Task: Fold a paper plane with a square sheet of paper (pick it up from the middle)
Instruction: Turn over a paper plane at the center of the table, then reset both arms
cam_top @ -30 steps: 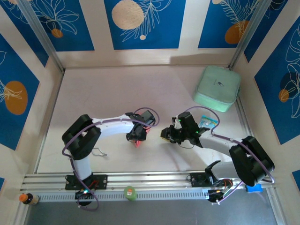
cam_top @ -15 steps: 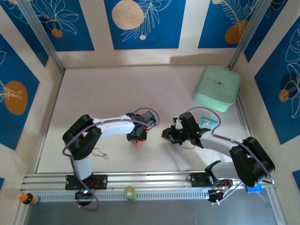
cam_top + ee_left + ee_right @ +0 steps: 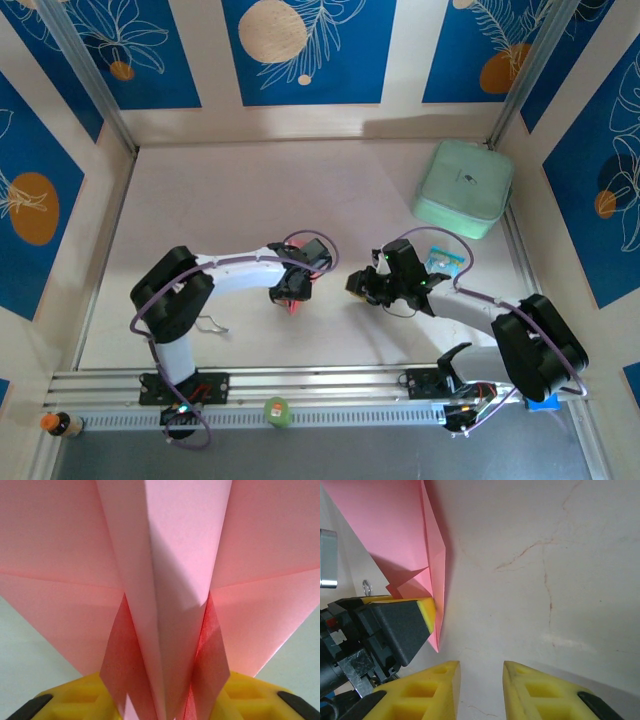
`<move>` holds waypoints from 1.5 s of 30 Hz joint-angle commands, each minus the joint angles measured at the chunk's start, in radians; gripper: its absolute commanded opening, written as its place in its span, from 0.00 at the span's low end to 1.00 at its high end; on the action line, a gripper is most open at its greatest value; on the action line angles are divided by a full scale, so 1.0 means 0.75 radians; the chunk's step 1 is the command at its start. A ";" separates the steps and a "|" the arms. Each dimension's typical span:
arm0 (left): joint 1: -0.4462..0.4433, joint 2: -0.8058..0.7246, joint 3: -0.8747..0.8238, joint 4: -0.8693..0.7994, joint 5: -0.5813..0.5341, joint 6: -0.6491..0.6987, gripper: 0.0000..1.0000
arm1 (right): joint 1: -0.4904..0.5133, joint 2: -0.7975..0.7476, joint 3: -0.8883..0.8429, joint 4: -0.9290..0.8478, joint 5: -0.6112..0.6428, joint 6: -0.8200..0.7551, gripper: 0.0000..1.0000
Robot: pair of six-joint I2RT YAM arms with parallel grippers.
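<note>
L gripper [image 3: 161, 702] clenched on pink paper plane [image 3: 176, 555] (centre crease showing); R gripper [image 3: 480, 685] just beside plane, fingers parted, holding nothing.

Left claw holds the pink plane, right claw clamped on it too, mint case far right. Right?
Not quite. The right claw is open beside the paper plane, bare table between its jaws, per the right wrist view. The left claw does hold it; the mint case sits far right.

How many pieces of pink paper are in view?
1: the paper plane, clamped in the left gripper near the middle of the table. Another could be hidden underneath.
</note>
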 commanded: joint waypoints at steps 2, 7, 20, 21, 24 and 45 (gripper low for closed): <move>-0.010 -0.037 -0.025 -0.037 -0.048 -0.038 0.39 | -0.010 -0.029 0.008 -0.037 0.012 -0.006 0.29; -0.011 -0.106 -0.073 0.012 -0.066 -0.063 0.40 | -0.008 -0.049 0.003 -0.055 0.029 -0.018 0.29; -0.023 -0.249 -0.098 -0.014 -0.091 -0.092 0.43 | -0.014 -0.121 0.052 -0.177 0.074 -0.059 0.29; -0.024 -0.276 -0.106 -0.017 -0.101 -0.091 0.43 | -0.014 -0.145 0.061 -0.207 0.093 -0.076 0.29; -0.024 -0.376 -0.142 -0.004 -0.166 -0.066 0.43 | -0.024 -0.250 0.108 -0.327 0.193 -0.150 0.30; 0.622 -0.995 -0.573 0.556 -0.480 0.807 1.00 | -0.393 -0.210 0.147 -0.005 0.888 -1.055 0.78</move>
